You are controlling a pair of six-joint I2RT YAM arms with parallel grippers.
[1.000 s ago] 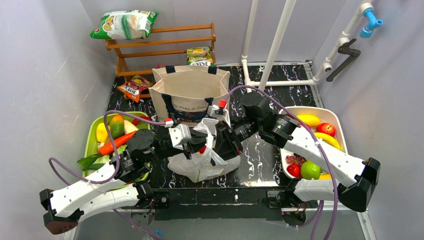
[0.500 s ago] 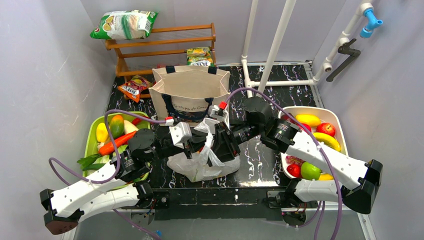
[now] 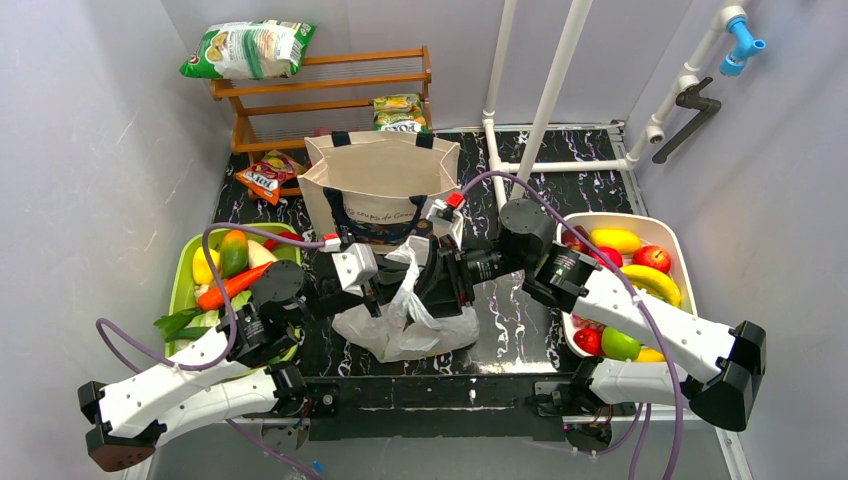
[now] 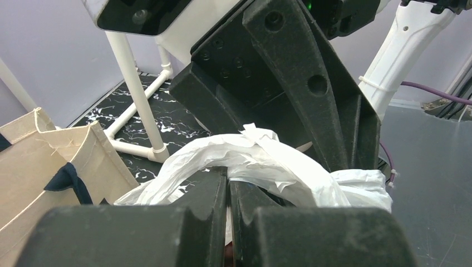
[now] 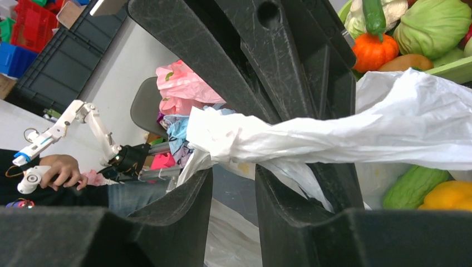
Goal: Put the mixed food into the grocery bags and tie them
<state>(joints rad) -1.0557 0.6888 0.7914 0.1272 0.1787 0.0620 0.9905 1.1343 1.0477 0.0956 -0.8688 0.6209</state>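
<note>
A white plastic bag (image 3: 405, 325) slumps on the dark marbled counter (image 3: 520, 310), just in front of the beige tote (image 3: 380, 180). Both arms meet over it.

The left hand (image 3: 392, 290) is clamped tight on a twisted strip (image 4: 245, 153) of the bag's top. From the wrist view, its fingers are pressed together with the plastic pinched at their tips. We judge that it holds there to anchor one end while a knot is worked.

The right hand (image 3: 428, 288) faces it from the other side, very close. Its fingers stand apart, and the strip lies across the gap between them without being squeezed. We take this as the tying step, with this hand placed either to let go or to take a fresh hold.

The bag's long axis runs roughly parallel to the counter's near edge. Its body lies low and its gathered neck lifts up toward the tote. The strip runs front to back between the two hands, roughly from the tote toward the counter's near edge.

The tote stands upright with its mouth open. Loose food (image 3: 232, 250) fills a green tray (image 3: 185, 280) in front and to the left of the tote. More sits in a white tray (image 3: 668, 232) to its right. We think much packing remains.
</note>
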